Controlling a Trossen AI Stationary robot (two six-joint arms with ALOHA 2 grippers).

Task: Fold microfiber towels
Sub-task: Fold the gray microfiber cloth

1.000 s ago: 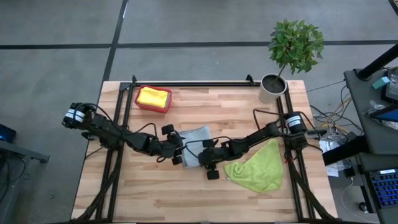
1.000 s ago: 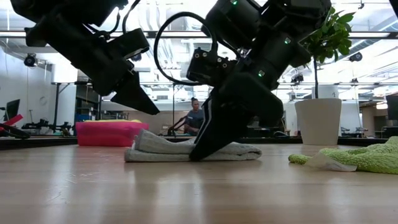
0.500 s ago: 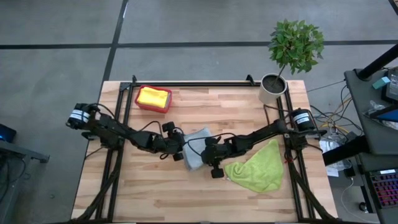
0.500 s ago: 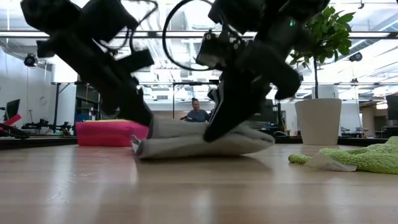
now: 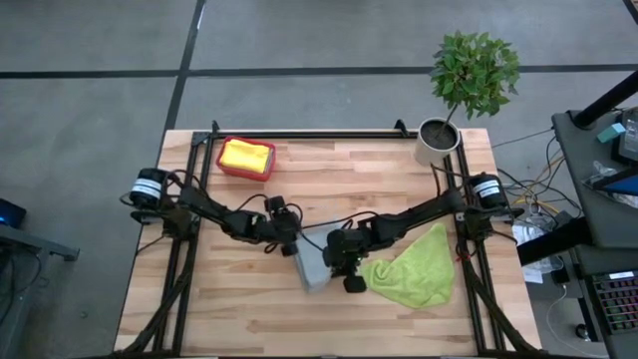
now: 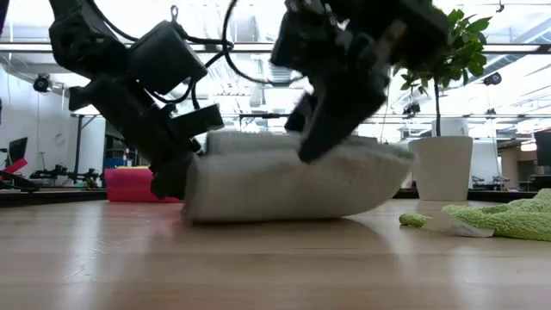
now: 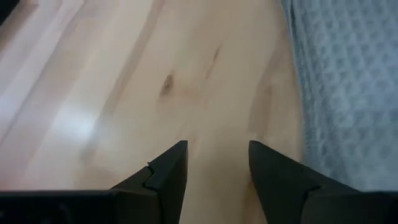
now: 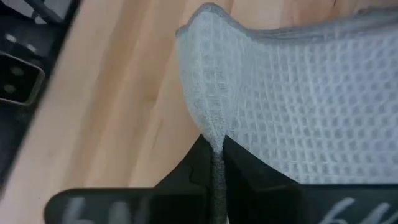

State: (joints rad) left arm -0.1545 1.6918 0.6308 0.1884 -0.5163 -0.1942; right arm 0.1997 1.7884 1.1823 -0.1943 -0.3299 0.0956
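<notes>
A grey towel point(image 5: 314, 267) lies bunched in the middle of the table, and in the low view it fills the centre point(image 6: 293, 176). My right gripper point(image 8: 214, 155) is shut on it, reaching in from the table's right point(image 5: 331, 259). My left gripper point(image 7: 217, 162) stands open just left of the towel point(image 5: 296, 242), with bare wood between its fingers. A lime green towel point(image 5: 409, 269) lies crumpled to the right. A yellow towel point(image 5: 246, 155) sits in the pink-red bin. My right gripper pinches a raised ridge of the grey towel point(image 8: 210, 127) between its two fingers, below a corner of the cloth; one layer or several, I cannot tell. The fingers slant down from the table's right. That side is lifted, and the towel's underside point(image 6: 275, 215) rests on the table. My left gripper is close to the towel's left edge point(image 6: 191, 185); whether it touches, I cannot tell.
The pink-red bin point(image 5: 224, 165) stands at the far left of the table. A white pot with a plant point(image 5: 437, 140) stands at the far right corner. Bare wood lies along the near edge. A person sits in the room behind.
My right gripper has taken hold of the grey towel and risen, drawing it toward the near edge; the towel has lifted and bunched up taller. My left gripper has come down and toward the towel's left edge.
</notes>
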